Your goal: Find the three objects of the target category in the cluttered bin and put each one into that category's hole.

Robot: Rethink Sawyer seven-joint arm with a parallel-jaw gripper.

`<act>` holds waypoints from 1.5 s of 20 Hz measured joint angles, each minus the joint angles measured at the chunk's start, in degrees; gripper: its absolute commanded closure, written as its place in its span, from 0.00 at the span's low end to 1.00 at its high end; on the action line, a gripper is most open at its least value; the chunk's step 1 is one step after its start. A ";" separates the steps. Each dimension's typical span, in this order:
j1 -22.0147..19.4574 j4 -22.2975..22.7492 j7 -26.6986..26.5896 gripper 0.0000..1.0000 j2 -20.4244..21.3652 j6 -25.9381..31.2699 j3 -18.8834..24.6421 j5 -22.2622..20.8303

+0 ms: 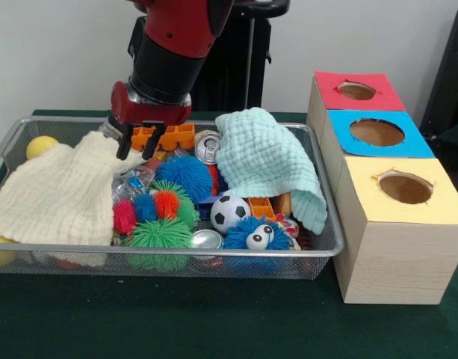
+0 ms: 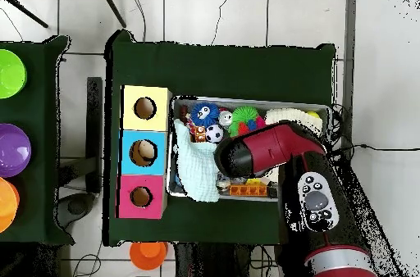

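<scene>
The silver wire-mesh bin (image 1: 323, 247) lies across the table, full of toys; it also shows in the overhead view (image 2: 246, 99). My gripper (image 1: 137, 146) hangs over the bin's far left part, at the edge of a cream cloth (image 1: 57, 194). Its black fingers (image 1: 125, 143) stand apart with nothing between them. A crumpled see-through bottle (image 1: 133, 182) lies just below it, partly buried beside a blue spiky ball (image 1: 185, 173). The blue-surround hole (image 1: 376, 132) is in the middle wooden box, right of the bin, and shows in the overhead view (image 2: 145, 152). In the overhead view my arm (image 2: 258, 149) hides the gripper.
A mint cloth (image 1: 270, 164) covers the bin's far right. A soda can (image 1: 208, 146), an orange tray, a soccer ball (image 1: 229, 212), spiky balls and a yellow ball (image 1: 40, 146) lie in the bin. A red-surround hole (image 1: 356, 90) and a yellow-surround hole (image 1: 405, 188) flank the blue one.
</scene>
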State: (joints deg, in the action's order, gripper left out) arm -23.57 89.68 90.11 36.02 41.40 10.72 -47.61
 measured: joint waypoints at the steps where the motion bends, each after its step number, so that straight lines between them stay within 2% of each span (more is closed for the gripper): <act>1: 0.00 0.01 -0.01 0.00 0.00 0.00 0.00 -0.01; 14: -0.31 0.34 -0.01 0.00 -0.14 -0.26 0.61 -0.01; 30: -3.33 1.93 -0.01 0.00 -0.59 -5.08 4.08 -0.01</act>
State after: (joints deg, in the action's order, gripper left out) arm -26.90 91.61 90.10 35.43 36.31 14.80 -47.63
